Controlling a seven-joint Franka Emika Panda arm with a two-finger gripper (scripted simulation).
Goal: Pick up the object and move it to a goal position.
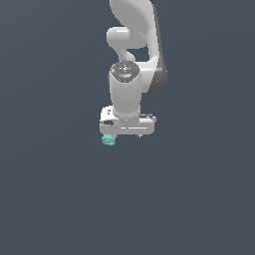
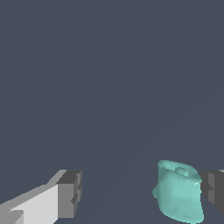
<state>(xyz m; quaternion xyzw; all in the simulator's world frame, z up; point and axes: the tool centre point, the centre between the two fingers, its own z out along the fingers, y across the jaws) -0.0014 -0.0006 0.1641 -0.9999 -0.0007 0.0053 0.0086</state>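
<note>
The object (image 2: 178,193) is a small teal stubby cylinder with a wider rim. In the wrist view it sits between my two fingers, close against one grey pad (image 2: 213,190) and far from the other pad (image 2: 70,194). My gripper (image 2: 142,192) is open, with a wide gap on the object's free side. In the exterior view the object (image 1: 108,140) peeks out below the end of the white hand that lies toward the exterior view's left. There the gripper (image 1: 127,134) points down over it, and the fingers are mostly hidden by the hand.
The white arm (image 1: 132,60) rises behind the hand toward the top of the exterior view. A plain dark grey-blue surface (image 1: 189,199) fills everything around it. No goal marker shows.
</note>
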